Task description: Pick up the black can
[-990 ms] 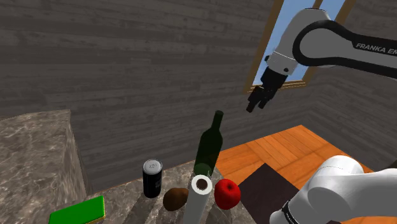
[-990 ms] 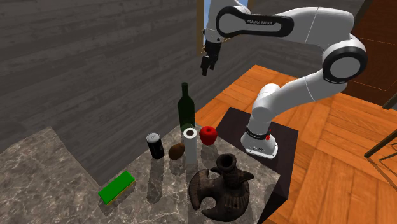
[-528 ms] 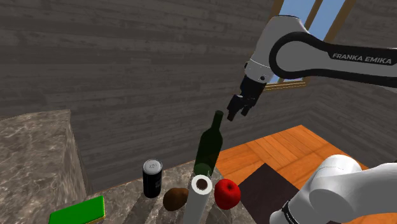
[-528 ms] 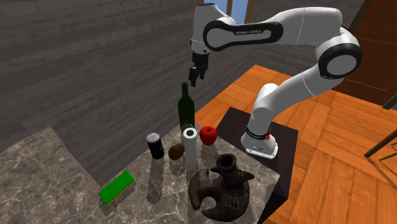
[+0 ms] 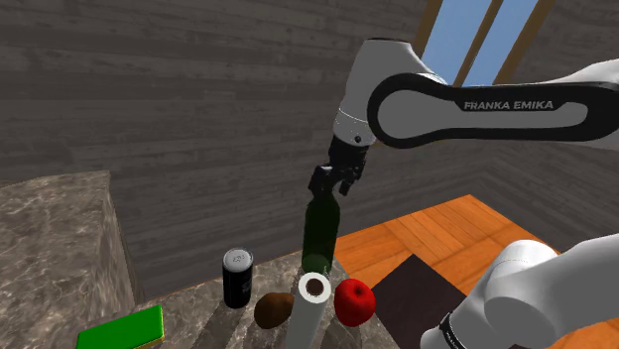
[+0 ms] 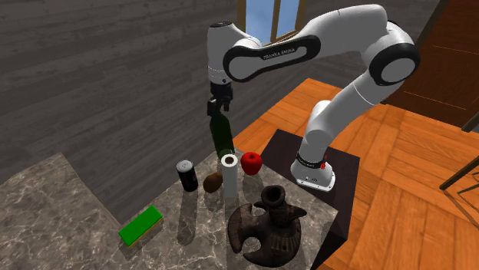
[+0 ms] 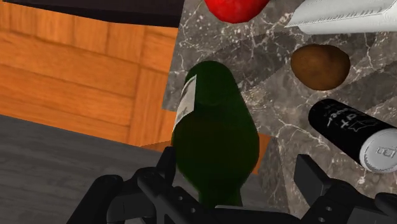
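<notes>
- Claw [image 5: 325,186] spread wide, gripping nothing, its fingers astride the green wine bottle's [image 5: 319,238] top.
- Black can [image 5: 237,281] stands on the marble counter [image 6: 54,215], at the shoulder view's left of the bottle.

Dim amb. light, soft shadows

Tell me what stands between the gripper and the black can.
The green bottle does: the open gripper hangs at its top, while the black can stands lower, to the bottle's left in the shoulder view, apart from it.
</notes>
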You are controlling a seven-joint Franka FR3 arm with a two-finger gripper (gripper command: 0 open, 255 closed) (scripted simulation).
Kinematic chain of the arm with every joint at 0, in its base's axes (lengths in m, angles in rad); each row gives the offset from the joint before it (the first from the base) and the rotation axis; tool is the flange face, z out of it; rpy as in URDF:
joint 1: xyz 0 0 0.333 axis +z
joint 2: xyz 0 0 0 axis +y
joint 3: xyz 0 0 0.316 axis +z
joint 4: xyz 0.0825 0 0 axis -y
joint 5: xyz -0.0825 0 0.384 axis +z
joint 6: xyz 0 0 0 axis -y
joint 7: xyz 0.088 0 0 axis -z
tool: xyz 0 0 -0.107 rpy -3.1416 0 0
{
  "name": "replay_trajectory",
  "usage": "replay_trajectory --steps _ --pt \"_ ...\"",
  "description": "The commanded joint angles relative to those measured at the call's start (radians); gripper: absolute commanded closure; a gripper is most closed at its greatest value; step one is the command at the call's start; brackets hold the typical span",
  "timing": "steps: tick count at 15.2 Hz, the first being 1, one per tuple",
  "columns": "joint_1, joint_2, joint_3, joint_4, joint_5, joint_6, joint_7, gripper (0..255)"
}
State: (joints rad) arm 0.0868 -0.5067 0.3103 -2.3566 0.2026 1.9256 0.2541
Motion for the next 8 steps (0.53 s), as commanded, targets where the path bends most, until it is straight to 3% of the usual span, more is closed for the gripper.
replay_trajectory --steps 1,8 --pt "0.007 0.059 0.045 0.021 -0.001 0.035 0.046 0" --pt "0.017 0.299 0.187 0.158 -0.071 0.115 0.222 0"
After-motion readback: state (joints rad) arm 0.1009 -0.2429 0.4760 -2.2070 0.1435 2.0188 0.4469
